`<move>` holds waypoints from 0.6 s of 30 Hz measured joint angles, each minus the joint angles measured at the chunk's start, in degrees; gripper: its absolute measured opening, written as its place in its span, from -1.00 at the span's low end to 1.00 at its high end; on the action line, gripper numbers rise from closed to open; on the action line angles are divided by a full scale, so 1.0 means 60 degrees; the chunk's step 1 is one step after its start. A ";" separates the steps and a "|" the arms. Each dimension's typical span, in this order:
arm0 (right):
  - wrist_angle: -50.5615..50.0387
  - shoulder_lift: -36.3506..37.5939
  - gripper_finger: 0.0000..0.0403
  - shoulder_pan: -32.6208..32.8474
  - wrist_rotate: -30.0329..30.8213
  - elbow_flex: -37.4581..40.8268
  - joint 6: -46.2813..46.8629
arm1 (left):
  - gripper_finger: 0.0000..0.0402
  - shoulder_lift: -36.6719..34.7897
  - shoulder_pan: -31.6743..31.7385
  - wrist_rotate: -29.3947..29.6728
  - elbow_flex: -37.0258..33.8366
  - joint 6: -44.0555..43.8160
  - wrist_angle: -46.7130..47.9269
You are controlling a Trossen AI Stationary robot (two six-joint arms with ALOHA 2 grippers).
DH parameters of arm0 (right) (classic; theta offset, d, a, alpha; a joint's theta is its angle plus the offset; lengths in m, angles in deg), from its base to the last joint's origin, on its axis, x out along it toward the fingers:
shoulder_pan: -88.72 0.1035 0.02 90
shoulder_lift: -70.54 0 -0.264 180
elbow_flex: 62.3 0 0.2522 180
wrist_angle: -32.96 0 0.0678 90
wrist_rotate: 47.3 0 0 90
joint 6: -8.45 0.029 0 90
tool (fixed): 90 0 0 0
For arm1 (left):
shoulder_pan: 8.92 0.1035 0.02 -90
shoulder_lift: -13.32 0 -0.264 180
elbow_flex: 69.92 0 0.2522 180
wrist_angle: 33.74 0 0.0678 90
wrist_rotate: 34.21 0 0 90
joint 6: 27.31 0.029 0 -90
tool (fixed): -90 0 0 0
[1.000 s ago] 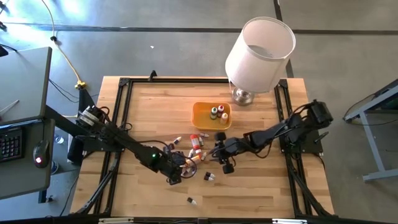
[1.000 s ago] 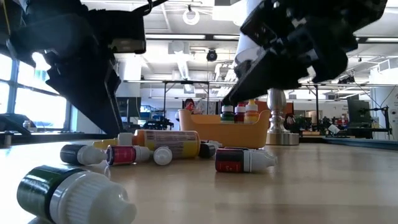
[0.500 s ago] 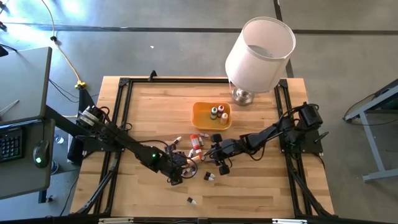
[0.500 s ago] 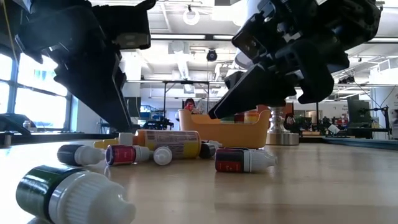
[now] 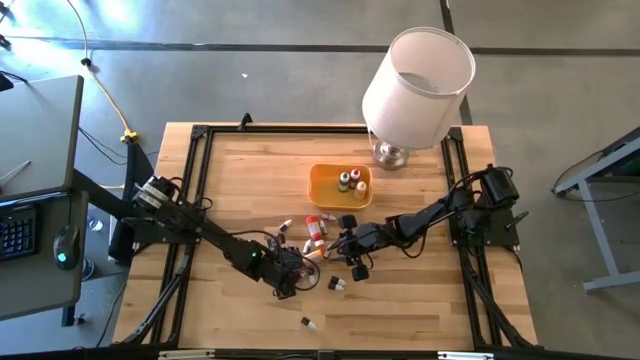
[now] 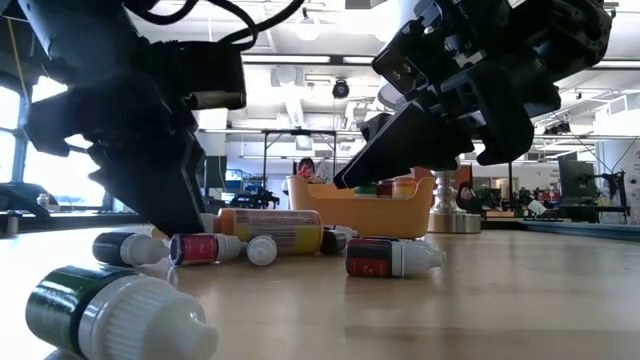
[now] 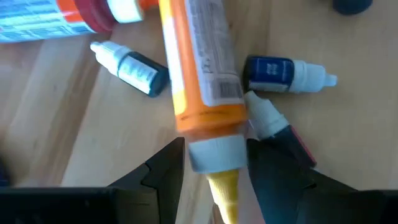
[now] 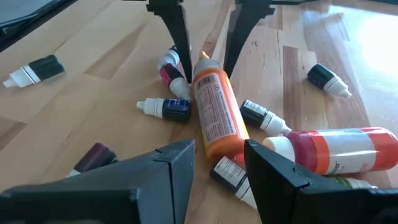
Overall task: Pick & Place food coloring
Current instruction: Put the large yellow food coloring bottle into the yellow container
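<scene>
Orange bottle (image 7: 202, 81) between the left gripper's (image 7: 214, 165) parted fingers, amid scattered food coloring (image 5: 312, 240).
The big orange bottle lies flat on the wooden counter (image 5: 240, 180) near its middle; the left gripper straddles the white-capped end, fingers apart, not clamped. The right gripper (image 8: 217, 165) hangs just above the same heap from the other side, fingers apart and holding nothing. Small bottles lie around it; three stand in the orange tray (image 5: 325, 185) toward the far edge, beside a lamp (image 5: 415, 75).

Two dark jointed arms (image 5: 200, 232), black cabling
</scene>
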 joint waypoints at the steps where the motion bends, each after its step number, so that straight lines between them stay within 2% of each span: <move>1: 0.0004 0.0000 -0.34 -0.0002 0.0002 -0.0001 -0.0016 | -0.18 0.0000 0.0000 0.0108 0.0000 0.0002 0.0032; 4: -0.0007 0.0000 -0.34 0.0001 0.0003 -0.0004 -0.0073 | -0.18 0.0000 0.0000 0.0358 -0.0004 0.0003 -0.0070; 18: -0.0069 0.0000 -0.34 0.0002 0.0005 -0.0004 -0.0076 | -0.18 0.0000 -0.0007 0.0208 -0.0001 -0.0011 -0.0095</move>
